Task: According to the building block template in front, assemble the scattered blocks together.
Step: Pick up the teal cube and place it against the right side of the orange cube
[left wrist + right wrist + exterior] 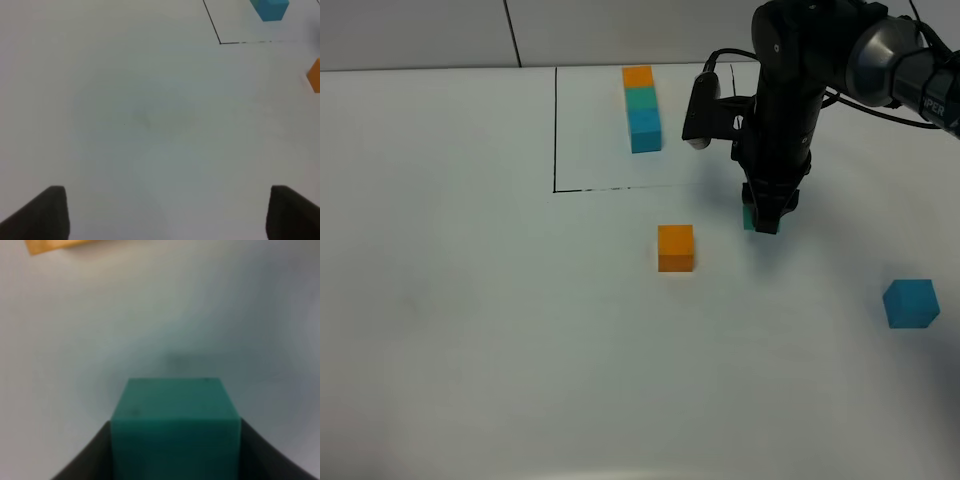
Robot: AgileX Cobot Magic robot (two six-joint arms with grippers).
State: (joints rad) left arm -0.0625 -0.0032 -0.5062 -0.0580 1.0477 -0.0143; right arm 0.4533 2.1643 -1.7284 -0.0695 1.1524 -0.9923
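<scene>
The building block template (642,104) is a row of orange, teal-green and blue cubes inside a thin black drawn rectangle at the back. Its blue end shows in the left wrist view (272,9). My right gripper (765,215) is shut on the loose teal-green cube (748,217), just in front of the rectangle's front line. In the right wrist view the cube (175,415) sits between the dark fingers (85,460). The loose orange cube (675,247) lies to its left. The loose blue cube (910,303) lies at the far right. My left gripper (167,215) is open and empty over bare table.
The white table (470,300) fills the view. The drawn rectangle's front left corner (555,189) also shows in the left wrist view (220,43). The right arm (790,90) stands over the rectangle's right side. The orange cube shows at the left wrist view's edge (315,75).
</scene>
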